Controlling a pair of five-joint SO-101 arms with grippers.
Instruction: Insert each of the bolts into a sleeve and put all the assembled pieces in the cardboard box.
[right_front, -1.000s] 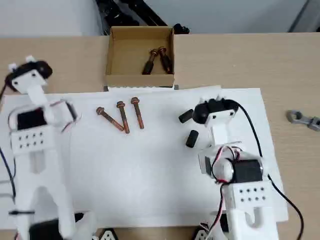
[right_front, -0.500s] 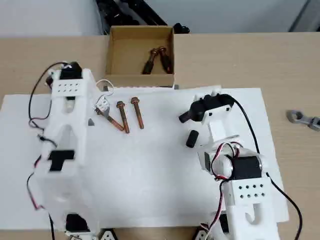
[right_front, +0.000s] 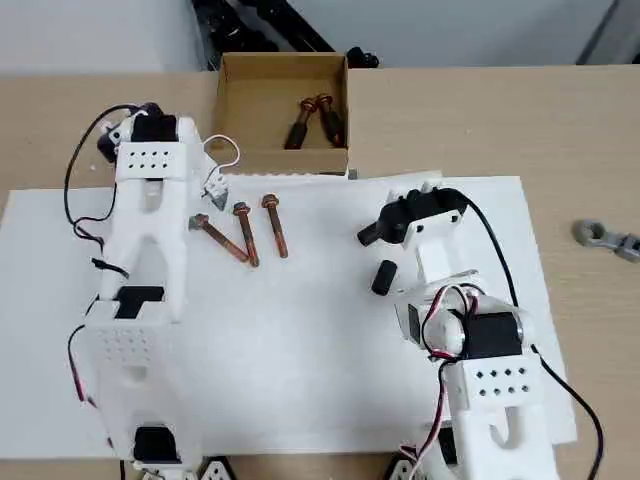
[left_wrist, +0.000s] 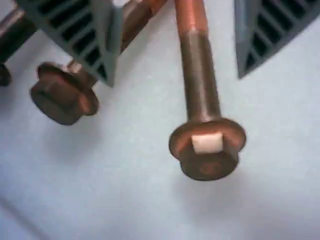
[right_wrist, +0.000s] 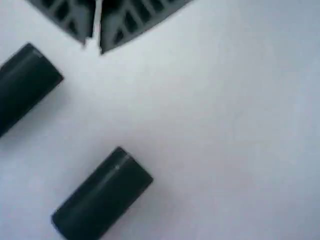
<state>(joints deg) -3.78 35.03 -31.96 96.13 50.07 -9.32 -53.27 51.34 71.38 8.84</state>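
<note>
Three copper bolts lie on the white paper: the left bolt (right_front: 218, 238), the middle bolt (right_front: 246, 234) and the right bolt (right_front: 274, 225). My left gripper (right_front: 205, 205) hangs low and open over the left one. In the left wrist view its open fingers (left_wrist: 90, 35) straddle the shaft of a bolt (left_wrist: 202, 100), with a second bolt head (left_wrist: 62, 97) beside it. Two black sleeves lie further right, one sleeve (right_front: 368, 235) by my shut right gripper (right_front: 388, 225) and the other sleeve (right_front: 384, 277) closer in. The right gripper (right_wrist: 95, 27) sits just off both sleeves (right_wrist: 25, 87) (right_wrist: 102, 195).
The cardboard box (right_front: 228, 110) stands at the back edge of the paper with two assembled pieces (right_front: 315, 118) inside. A metal wrench (right_front: 605, 238) lies on the bare table far right. The white paper (right_front: 300, 360) is bare in front.
My left arm has swung in from the far left and come down over the leftmost bolt. The right gripper has turned slightly toward the sleeves.
</note>
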